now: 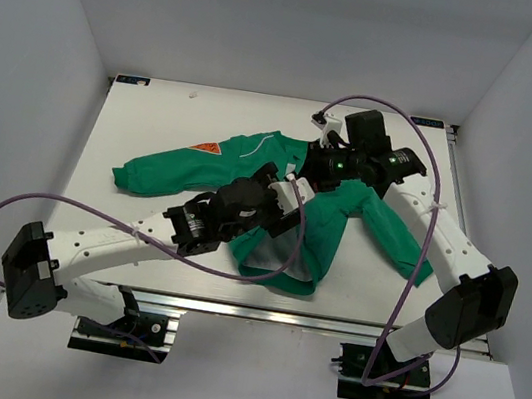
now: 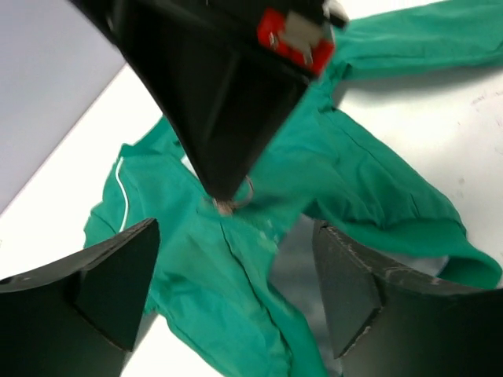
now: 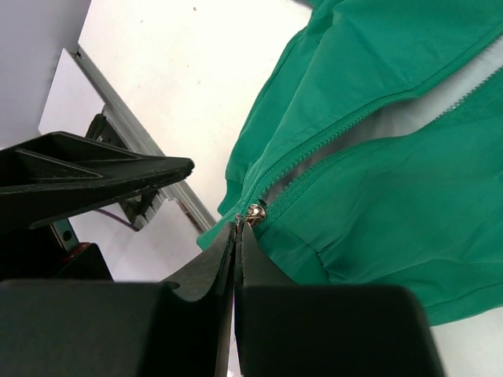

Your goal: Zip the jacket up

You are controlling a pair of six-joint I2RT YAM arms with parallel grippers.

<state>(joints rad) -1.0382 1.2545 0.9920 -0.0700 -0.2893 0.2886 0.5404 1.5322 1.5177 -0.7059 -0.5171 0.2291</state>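
Locate the jacket (image 1: 328,225) on the white table (image 1: 178,115); it lies spread near the middle, one sleeve reaching toward the left side of the table with an orange triangular patch (image 1: 207,148) facing up, the other sleeve running toward the near right corner.

Check the left gripper (image 2: 236,228) in its wrist view; its two fingers (image 2: 102,275) stand wide apart with nothing between them, and you see green cloth in the gap. In the top view this gripper sits over the middle of the garment, just beside the other one.

Check the right gripper (image 3: 237,236) in its own wrist view; the jaws are pressed together with only a thin seam visible between them, and the metal zipper pull (image 3: 253,212) sits right at their tip. You can read this as a pinch on the pull, though the contact itself is small in the frame; the left wrist view shows the same dark fingertip touching the slider, with a small wire ring beside it.

Note the zip above the slider; its two rows of teeth part, and pale lining (image 3: 409,110) shows between them, so the front is open along that stretch.
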